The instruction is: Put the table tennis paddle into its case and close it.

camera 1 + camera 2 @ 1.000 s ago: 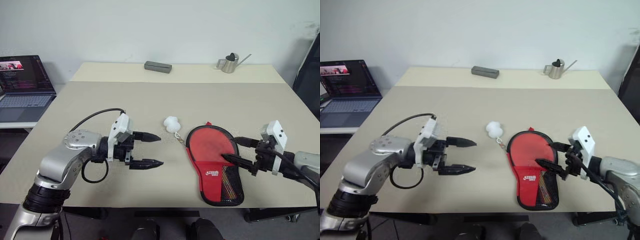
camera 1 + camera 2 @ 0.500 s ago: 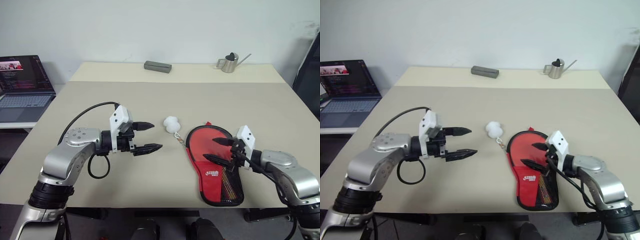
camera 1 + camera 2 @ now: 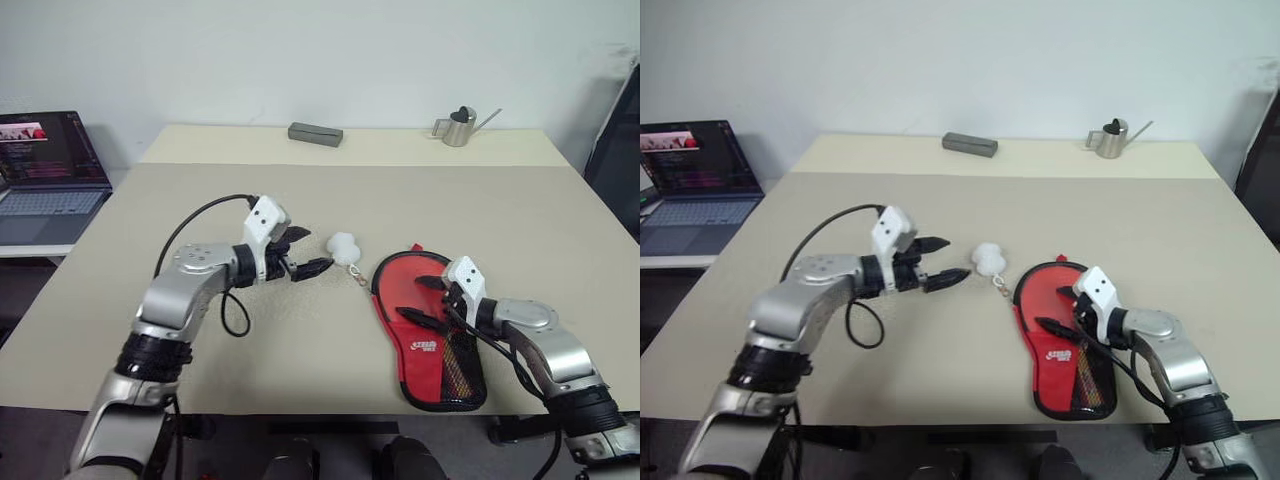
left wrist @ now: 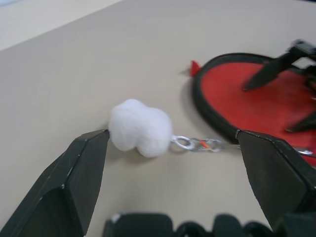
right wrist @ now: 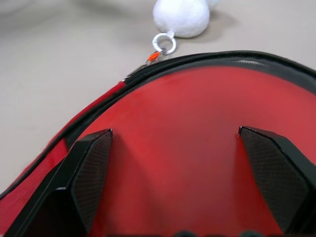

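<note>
The red paddle case (image 3: 425,325) lies flat on the beige worktop (image 3: 350,200), its round end toward twelve o'clock and its narrow end, with the white logo and the black mesh pocket (image 3: 462,368), toward six. Whether the table tennis paddle is inside cannot be told. From the case's rim at about ten o'clock a short zipper chain (image 4: 197,144) runs out to the white pom-pom (image 3: 343,246), which rests on the worktop just beside the case.

The left gripper (image 3: 305,253) sits at nine o'clock of the pom-pom, pointing toward it, its jaws spread wide with the pom-pom just ahead of them and not touched. The right gripper (image 3: 418,298) hangs over the round red face of the case, coming in from three o'clock, jaws also wide and holding nothing.

At the far edge of the worktop lie a dark grey box (image 3: 316,133) and a small metal watering can (image 3: 462,126). An open laptop (image 3: 45,175) stands off at nine o'clock.
</note>
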`<action>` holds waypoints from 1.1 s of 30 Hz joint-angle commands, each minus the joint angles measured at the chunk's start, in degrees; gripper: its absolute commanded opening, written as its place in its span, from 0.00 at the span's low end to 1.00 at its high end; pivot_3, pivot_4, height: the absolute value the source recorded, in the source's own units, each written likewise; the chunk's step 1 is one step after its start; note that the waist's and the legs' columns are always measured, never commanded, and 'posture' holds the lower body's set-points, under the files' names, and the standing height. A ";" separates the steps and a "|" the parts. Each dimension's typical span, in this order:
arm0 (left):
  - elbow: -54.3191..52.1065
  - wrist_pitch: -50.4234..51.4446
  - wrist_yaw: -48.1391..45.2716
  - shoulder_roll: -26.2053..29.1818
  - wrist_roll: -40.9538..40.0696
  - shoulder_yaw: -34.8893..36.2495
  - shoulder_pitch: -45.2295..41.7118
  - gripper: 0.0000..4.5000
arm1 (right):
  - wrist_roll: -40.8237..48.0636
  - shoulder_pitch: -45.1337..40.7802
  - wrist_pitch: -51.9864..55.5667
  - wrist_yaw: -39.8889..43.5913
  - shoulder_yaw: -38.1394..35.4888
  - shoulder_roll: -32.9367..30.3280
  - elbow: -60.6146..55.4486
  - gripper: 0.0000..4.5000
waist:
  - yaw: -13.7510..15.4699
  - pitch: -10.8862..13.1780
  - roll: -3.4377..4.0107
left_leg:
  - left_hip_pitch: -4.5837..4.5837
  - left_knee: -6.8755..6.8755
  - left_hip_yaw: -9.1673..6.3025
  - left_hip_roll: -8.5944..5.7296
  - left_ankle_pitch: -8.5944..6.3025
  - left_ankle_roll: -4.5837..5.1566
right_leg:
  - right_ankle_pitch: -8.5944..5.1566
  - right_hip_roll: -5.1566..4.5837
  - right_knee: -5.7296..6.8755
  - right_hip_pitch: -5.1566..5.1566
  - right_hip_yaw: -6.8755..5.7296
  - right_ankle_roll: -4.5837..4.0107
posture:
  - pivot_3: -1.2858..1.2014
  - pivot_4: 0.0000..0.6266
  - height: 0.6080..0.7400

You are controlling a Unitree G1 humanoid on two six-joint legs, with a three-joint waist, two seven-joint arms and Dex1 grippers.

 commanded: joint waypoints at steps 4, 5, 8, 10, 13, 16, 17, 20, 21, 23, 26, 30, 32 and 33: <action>13.82 -4.90 1.36 -5.97 5.33 -2.33 -7.41 1.00 | -0.68 -0.03 1.18 -0.60 0.61 1.52 1.67 1.00 | -0.22 -0.01 -0.01 | 0.00 0.01 0.00 0.00 0.00 -0.01 | 0.01 0.00 0.00 0.00 0.00 0.01 | 0.52 0.24 1.00; 16.73 -5.67 1.64 -7.19 6.09 -2.48 -8.66 1.00 | -0.67 -0.03 1.30 -0.80 0.62 1.78 1.59 1.00 | -0.23 -0.01 -0.01 | 0.00 0.01 0.00 -0.01 0.00 -0.01 | 0.01 0.00 0.01 0.00 0.00 0.01 | 0.52 0.24 1.00; 24.06 -8.72 1.68 -9.90 7.88 -2.32 -11.61 1.00 | -0.65 0.08 1.76 -1.30 0.74 2.48 1.10 1.00 | -0.53 -0.02 -0.03 | -0.01 0.02 -0.01 -0.02 0.00 -0.01 | 0.03 0.00 0.01 0.00 -0.01 0.02 | 0.52 0.24 1.00; 31.67 -11.81 2.96 -12.31 9.24 -1.94 -14.75 1.00 | -0.69 0.27 2.03 -1.51 0.75 2.86 0.83 1.00 | -0.80 -0.03 -0.04 | -0.01 0.02 -0.01 -0.02 0.00 -0.01 | 0.03 0.00 0.02 0.00 0.00 0.03 | 0.52 0.24 1.00; 40.20 -15.98 4.42 -14.20 11.19 -1.48 -18.16 1.00 | -0.69 0.68 2.44 -1.80 0.85 3.28 0.30 1.00 | -1.04 -0.03 -0.06 | -0.02 0.04 -0.02 -0.04 0.00 0.00 | 0.05 0.00 0.02 0.00 -0.02 0.06 | 0.52 0.24 1.00; 47.11 -19.30 5.01 -15.54 13.00 -1.56 -20.58 1.00 | -0.60 1.19 2.87 -2.19 1.01 3.60 -0.42 1.00 | -1.24 -0.04 -0.06 | -0.02 0.03 -0.02 -0.04 0.00 0.00 | 0.05 0.00 0.02 -0.01 -0.01 0.06 | 0.52 0.24 1.00; 48.92 -20.01 5.01 -15.95 13.43 -1.57 -21.11 1.00 | -0.60 1.28 3.00 -2.30 1.05 3.67 -0.57 1.00 | -1.25 -0.04 -0.06 | -0.02 0.03 -0.02 -0.04 0.00 0.00 | 0.05 0.00 0.02 -0.01 -0.01 0.07 | 0.52 0.24 1.00; 53.14 -21.80 5.10 -16.92 14.90 -1.59 -22.02 1.00 | -0.69 1.30 3.16 -2.71 1.02 3.91 -0.71 1.00 | -1.26 -0.05 -0.08 | -0.02 0.04 -0.02 -0.05 0.00 0.00 | 0.06 0.00 0.02 -0.01 -0.01 0.07 | 0.52 0.24 1.00; 54.04 -22.16 4.99 -17.20 15.29 -1.58 -22.05 1.00 | -0.72 1.26 3.19 -2.89 0.99 4.01 -0.74 1.00 | -1.27 -0.06 -0.09 | -0.02 0.04 -0.02 -0.06 0.00 0.00 | 0.06 0.00 0.02 -0.01 -0.01 0.08 | 0.52 0.24 1.00; 55.32 -22.44 4.62 -17.87 15.57 -1.19 -21.95 1.00 | -0.75 1.16 3.13 -3.63 0.68 4.34 -0.73 1.00 | -1.26 -0.08 -0.10 | -0.01 0.04 -0.03 -0.05 0.00 0.00 | 0.06 0.00 0.06 -0.01 -0.01 0.09 | 0.52 0.24 1.00; 56.19 -22.75 3.72 -18.67 16.07 -0.94 -21.58 1.00 | -0.98 1.17 3.22 -4.29 0.55 4.53 -0.89 1.00 | -1.26 -0.12 -0.10 | 0.02 0.06 -0.03 -0.05 0.00 0.00 | 0.07 0.00 0.10 0.01 -0.01 0.09 | 0.52 0.24 1.00; 55.46 -22.91 2.61 -19.31 16.56 -0.91 -20.23 0.79 | -1.03 1.19 4.11 -5.33 0.38 4.68 -1.32 1.00 | -1.22 -0.18 -0.11 | 0.01 0.13 -0.04 -0.07 0.00 0.00 | 0.08 0.00 0.10 0.05 -0.02 0.12 | 0.52 0.24 1.00; 54.52 -22.84 1.82 -19.19 16.68 -0.91 -19.55 0.65 | -0.86 1.23 4.60 -5.63 0.22 4.67 -1.66 1.00 | -1.22 -0.21 -0.11 | 0.01 0.14 -0.05 -0.07 0.00 0.01 | 0.09 0.00 0.09 0.06 -0.02 0.13 | 0.52 0.24 1.00; 53.86 -22.70 1.41 -19.05 16.64 -0.80 -19.18 0.56 | -1.06 1.22 4.48 -5.92 0.17 4.61 -1.79 1.00 | -1.22 -0.22 -0.11 | 0.02 0.15 -0.06 -0.07 0.00 0.01 | 0.09 0.00 0.10 0.06 -0.02 0.13 | 0.52 0.24 1.00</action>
